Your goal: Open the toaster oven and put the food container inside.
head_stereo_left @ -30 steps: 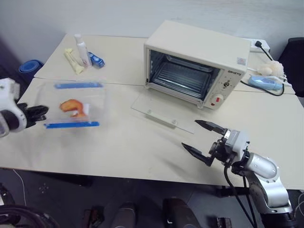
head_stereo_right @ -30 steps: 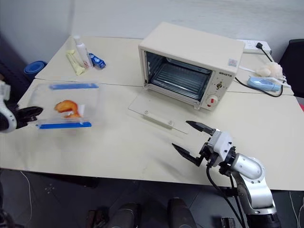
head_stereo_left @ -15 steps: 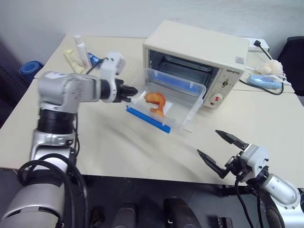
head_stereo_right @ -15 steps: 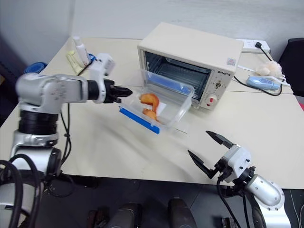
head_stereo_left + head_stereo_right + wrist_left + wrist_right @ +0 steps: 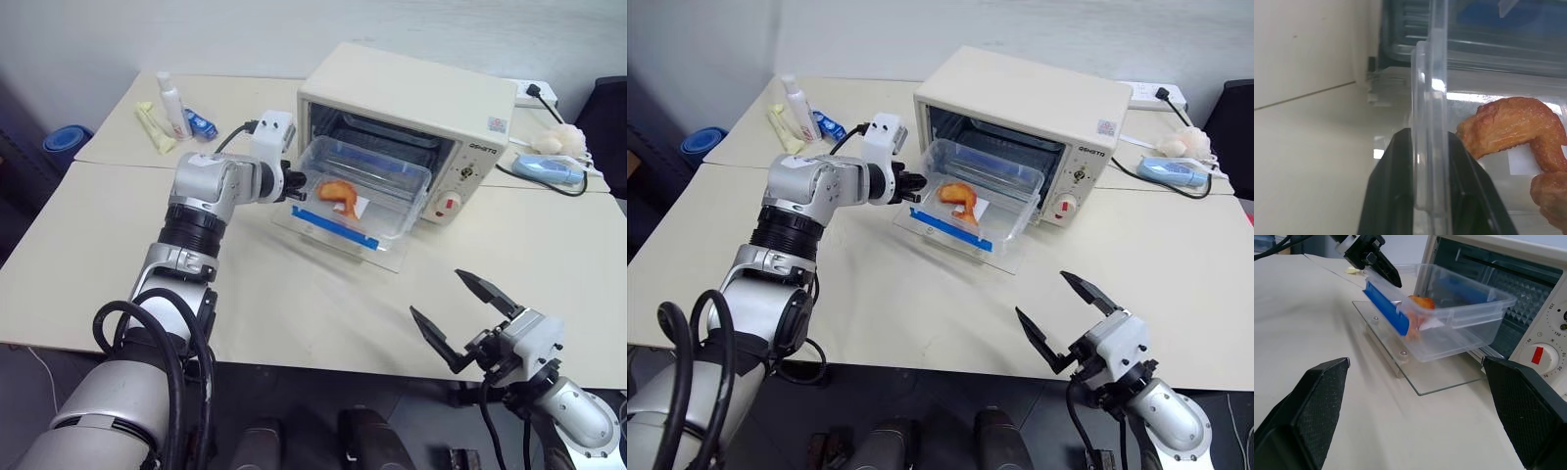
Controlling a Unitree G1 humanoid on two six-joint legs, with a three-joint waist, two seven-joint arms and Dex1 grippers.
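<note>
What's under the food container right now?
The food container, pinched at its rim by the left hand, hangs above the toaster oven's lowered glass door. Its far end reaches the oven's mouth.

Clear glossy plastic food container; glass oven door.

Cream toaster oven, blue-striped food container

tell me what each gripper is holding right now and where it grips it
The left gripper pinches the food container by the rim of its left side wall; the right gripper is open and holds nothing.
</note>
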